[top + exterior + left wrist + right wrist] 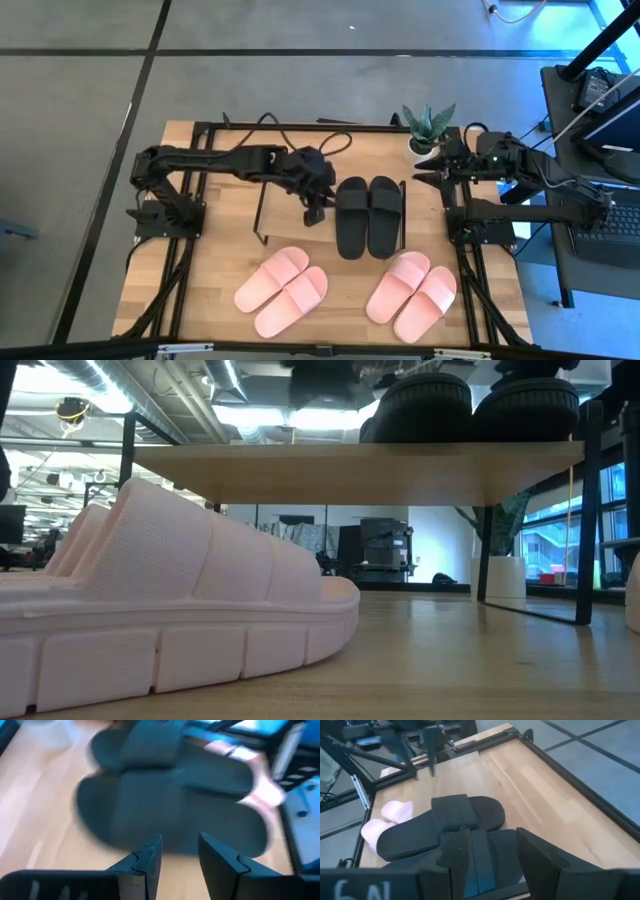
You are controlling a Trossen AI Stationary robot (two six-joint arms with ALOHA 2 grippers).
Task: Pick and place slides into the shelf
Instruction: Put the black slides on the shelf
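The black pair of slides [368, 215] lies side by side on the top board of the low wooden shelf [285, 215]; in the low view they show as dark humps [470, 405] on the board [350, 470]. Two pink pairs [282, 290] [412, 293] rest sole-down on the table nearer the front. My left gripper [313, 212] hangs open over the shelf just left of the black pair [170, 800], nothing between its fingers [180, 857]. My right gripper [420, 178] stands open at the table's right, above and beside the black pair [440, 825], and touches nothing.
A small potted plant [428, 125] stands at the far right of the table beside my right arm. One pink slide [170, 610] fills the low view's near left. The shelf's thin black leg [590, 510] stands on the table. Bare board lies left of the black pair.
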